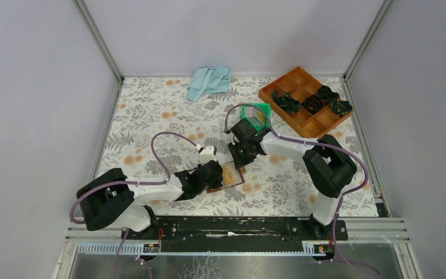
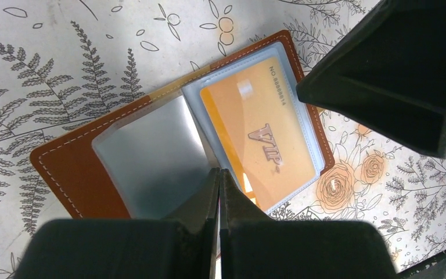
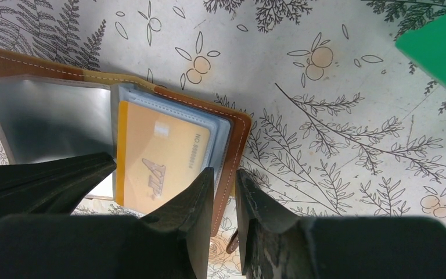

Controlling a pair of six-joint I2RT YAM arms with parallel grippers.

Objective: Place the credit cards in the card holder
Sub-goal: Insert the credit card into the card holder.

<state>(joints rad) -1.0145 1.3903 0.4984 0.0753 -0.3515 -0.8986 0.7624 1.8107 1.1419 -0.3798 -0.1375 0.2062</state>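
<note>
Card holder [image 1: 233,176] lies open on the counter [image 1: 151,116] under both tips. Left end effector [image 2: 219,186] is pinched together at the spine beside an empty clear sleeve [image 2: 151,151]. Right end effector [image 3: 223,186] is partly open at the outer cover edge, nearer the gold VIP card [image 2: 255,133], whose long axis parallels the spine. I can't tell if it's fully seated, since fingers hide its end, and I see no other cards.

The gold credit card [image 2: 255,133], lying in a clear sleeve [image 2: 151,157] of the card holder [image 2: 64,168], bore large slanted letters "VIP". Along one edge ran small print beginning "NO", then a row of digits, mostly eights, too small to read surely.
</note>
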